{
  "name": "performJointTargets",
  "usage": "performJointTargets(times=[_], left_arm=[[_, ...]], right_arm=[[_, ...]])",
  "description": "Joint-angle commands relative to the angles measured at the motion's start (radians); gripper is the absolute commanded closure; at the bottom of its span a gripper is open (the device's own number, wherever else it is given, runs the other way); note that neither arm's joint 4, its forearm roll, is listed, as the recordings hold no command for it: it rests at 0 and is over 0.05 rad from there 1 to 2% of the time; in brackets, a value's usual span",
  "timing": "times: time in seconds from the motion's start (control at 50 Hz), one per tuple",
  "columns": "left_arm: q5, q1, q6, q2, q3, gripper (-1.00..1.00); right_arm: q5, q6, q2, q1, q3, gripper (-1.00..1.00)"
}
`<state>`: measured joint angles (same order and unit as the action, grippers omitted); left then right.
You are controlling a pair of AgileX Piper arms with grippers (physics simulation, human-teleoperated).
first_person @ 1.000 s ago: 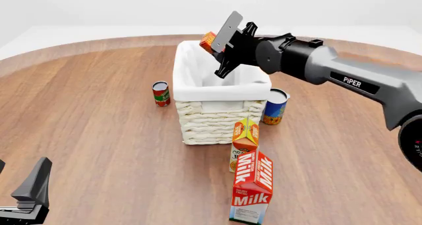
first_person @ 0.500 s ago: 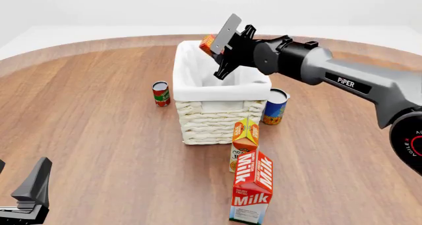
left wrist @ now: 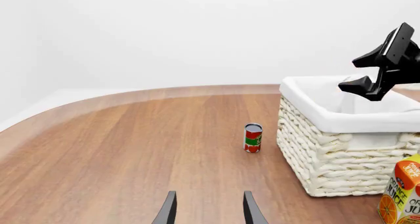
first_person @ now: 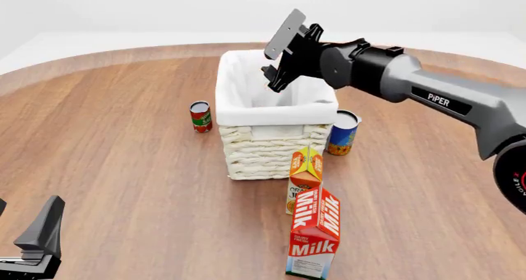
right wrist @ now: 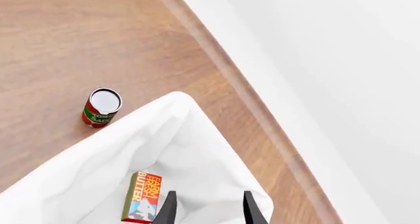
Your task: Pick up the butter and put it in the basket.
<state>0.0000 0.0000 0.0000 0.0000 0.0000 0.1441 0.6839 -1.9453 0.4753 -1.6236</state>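
Butter [right wrist: 141,196] is lying down inside the basket [first_person: 275,111] on the white liner, and the right claw [right wrist: 206,208] hangs empty and spread right above it, so only a careless pull-back snagging the liner or rim could mess things up.

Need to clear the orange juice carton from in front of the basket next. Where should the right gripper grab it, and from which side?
Take the orange juice carton by its flat side walls, below the gabled top, from above. The milk carton crowds its near side and the basket stands just behind.
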Motion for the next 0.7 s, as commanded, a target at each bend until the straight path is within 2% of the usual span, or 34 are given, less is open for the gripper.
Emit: performJointTargets(times=[0.02,0.14,0.3,0.42,0.46,0.56,0.62,0.7], left_arm=[[0.0,0.0,0.0,0.0,0.0,-1.0],[0.0,0.0,0.0,0.0,0.0,-1.0],[0.0,0.0,0.0,0.0,0.0,-1.0],[0.0,0.0,0.0,0.0,0.0,-1.0],[0.0,0.0,0.0,0.0,0.0,-1.0],[0.0,0.0,0.0,0.0,0.0,-1.0],[0.0,0.0,0.0,0.0,0.0,-1.0],[0.0,0.0,0.0,0.0,0.0,-1.0]], right_arm=[[-0.007,-0.02,0.054,0.01,0.018,-1.0],[-0.023,-0.046,0.154,0.045,0.077,-1.0],[-0.045,-0.07,0.395,0.115,0.215,-1.0],[-0.075,-0.025,0.635,0.142,0.366,-1.0],[-0.052,-0.056,0.744,0.152,0.4,-1.0],[-0.018,-0.054,1.002,0.158,0.513,-1.0],[0.045,-0.089,1.185,0.163,0.572,-1.0],[0.165,-0.156,1.42,0.114,0.648,-1.0]])
